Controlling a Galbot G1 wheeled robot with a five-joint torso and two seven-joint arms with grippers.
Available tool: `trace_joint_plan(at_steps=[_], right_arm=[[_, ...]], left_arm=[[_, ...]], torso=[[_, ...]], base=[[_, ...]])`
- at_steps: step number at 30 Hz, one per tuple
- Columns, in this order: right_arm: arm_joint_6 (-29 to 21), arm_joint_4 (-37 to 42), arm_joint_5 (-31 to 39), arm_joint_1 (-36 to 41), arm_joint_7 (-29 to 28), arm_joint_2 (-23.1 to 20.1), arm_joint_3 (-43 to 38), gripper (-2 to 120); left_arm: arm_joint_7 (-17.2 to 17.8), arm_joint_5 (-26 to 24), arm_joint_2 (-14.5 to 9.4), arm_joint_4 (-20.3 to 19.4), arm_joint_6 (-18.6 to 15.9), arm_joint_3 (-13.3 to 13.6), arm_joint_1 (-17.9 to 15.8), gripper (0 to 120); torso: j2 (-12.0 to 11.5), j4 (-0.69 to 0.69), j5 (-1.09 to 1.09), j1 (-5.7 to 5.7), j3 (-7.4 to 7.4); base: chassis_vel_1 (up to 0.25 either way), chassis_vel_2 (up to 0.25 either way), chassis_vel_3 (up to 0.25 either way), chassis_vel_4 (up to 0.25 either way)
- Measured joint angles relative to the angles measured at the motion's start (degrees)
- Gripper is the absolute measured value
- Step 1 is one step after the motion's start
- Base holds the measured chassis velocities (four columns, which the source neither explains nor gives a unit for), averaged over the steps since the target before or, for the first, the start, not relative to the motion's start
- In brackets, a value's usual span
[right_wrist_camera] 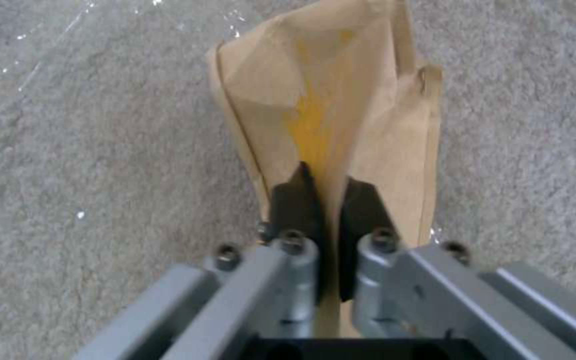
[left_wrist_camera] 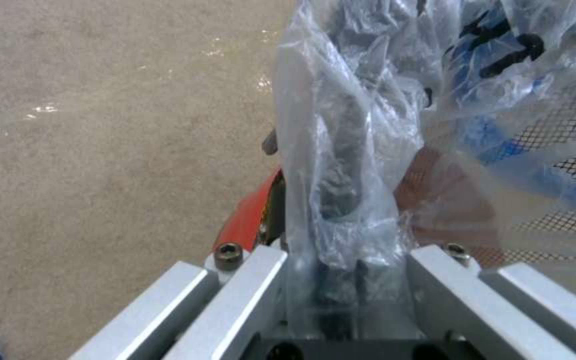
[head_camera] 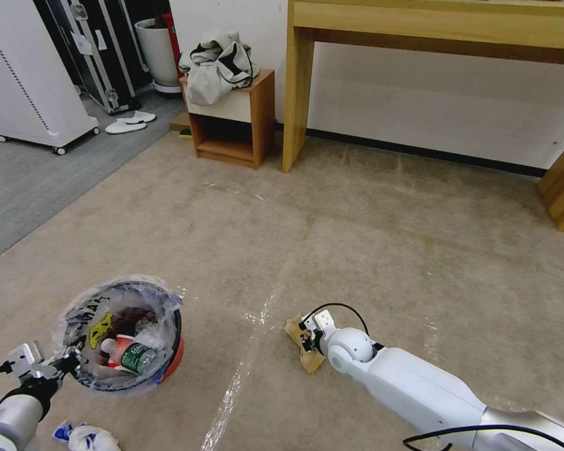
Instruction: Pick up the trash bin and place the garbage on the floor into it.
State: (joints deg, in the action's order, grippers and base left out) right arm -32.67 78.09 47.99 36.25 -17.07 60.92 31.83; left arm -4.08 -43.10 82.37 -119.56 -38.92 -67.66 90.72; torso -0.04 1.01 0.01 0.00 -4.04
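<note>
The beige-grey short-pile carpet floor [head_camera: 370, 238], crossed by shiny clear tape lines, carries everything here. The small round red plastic trash bin [head_camera: 172, 366] with its clear printed bag liner [head_camera: 163, 300] is at the robot's left. It already holds a small clear bottle with a green label [head_camera: 135, 357] and other litter. The left hand [head_camera: 69, 362] is closed on the near rim of the bin, through the liner. The bin looks light and fairly stiff, but the liner film is thin and slippery, so I judge the rim itself is the better place to hold.

To the right of the bin, past a tape line, the crumpled tan paper bag [head_camera: 302, 344] is under the right hand [head_camera: 310, 341]. This bag should be very light and soft, easy to crush. Near the left arm, a blue-white wrapper [head_camera: 84, 437] lies on the carpet.

The head view shows the distance between bin and bag. The right wrist view adds that the dark fingers [right_wrist_camera: 295, 200] pinch a fold of the paper bag [right_wrist_camera: 328, 100]. The left wrist view shows the liner [left_wrist_camera: 341, 150] bunched between the fingers and a red edge of the bin [left_wrist_camera: 251, 210].
</note>
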Motion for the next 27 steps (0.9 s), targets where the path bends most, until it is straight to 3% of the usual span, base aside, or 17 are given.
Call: trace_joint_plan(at_steps=[12,18,22,27], right_arm=[[1.87,4.3,0.14,1.45,-0.54,-2.54,-3.27,0],[2.6,9.88,1.29,1.52,-0.97,-4.11,-7.34,0],[3.42,14.78,1.99,0.9,-1.17,-5.07,-10.18,0],[5.72,25.18,4.19,-1.24,-1.08,-7.17,-13.12,0]], left_arm=[[0.05,0.46,0.09,-0.42,-0.36,0.41,0.3,1],[1.13,-2.09,-0.53,-1.12,-1.65,0.87,0.25,1],[2.16,-4.99,-1.5,-2.17,-2.94,1.62,0.1,1],[4.31,-10.1,-4.36,-3.34,-3.17,3.15,-0.36,1]], torso=[[0.0,0.0,0.0,0.0,0.0],[0.0,0.0,0.0,0.0,0.0],[0.0,0.0,0.0,0.0,0.0],[0.0,0.0,0.0,0.0,0.0]], base=[[0.0,0.0,0.0,0.0],[0.0,0.0,0.0,0.0],[0.0,0.0,0.0,0.0],[0.0,0.0,0.0,0.0]])
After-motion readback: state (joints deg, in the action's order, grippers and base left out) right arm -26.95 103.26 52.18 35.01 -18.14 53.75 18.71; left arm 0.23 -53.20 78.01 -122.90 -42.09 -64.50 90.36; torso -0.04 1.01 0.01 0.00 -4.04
